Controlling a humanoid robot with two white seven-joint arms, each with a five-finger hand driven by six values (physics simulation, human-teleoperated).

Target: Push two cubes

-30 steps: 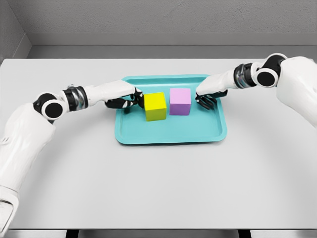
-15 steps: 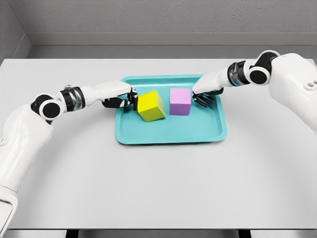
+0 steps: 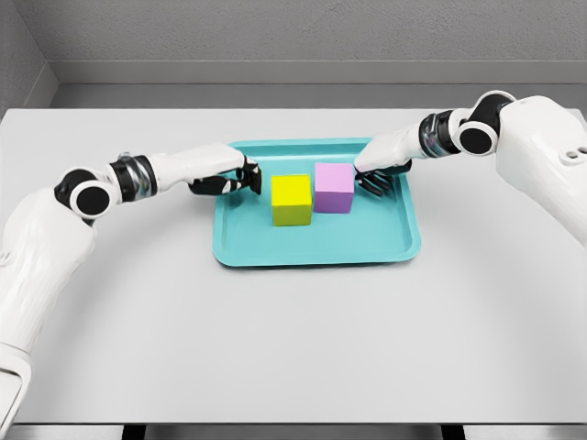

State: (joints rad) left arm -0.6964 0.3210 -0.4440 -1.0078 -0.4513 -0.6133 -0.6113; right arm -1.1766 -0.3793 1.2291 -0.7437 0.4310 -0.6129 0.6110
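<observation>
Resting side by side at frame centre in the teal tray (image 3: 316, 249), yellow cube (image 3: 291, 200) nearly touches purple cube (image 3: 334, 187); left hand (image 3: 223, 183) and right hand (image 3: 374, 179) flank them, fingers curled, holding nothing.

This is a bare simulated test bench, more a robot lab mock-up than any home or shop. A plain pale grey rectangular tabletop (image 3: 293, 339) fills the view, closed in by flat textured grey walls (image 3: 303, 32) at 12 o'clock and 10 o'clock. Surfaces are smooth and uniformly lit, as renders are. At the table's centre sits a shallow teal plastic tray (image 3: 316, 247), the sole furnishing.
</observation>
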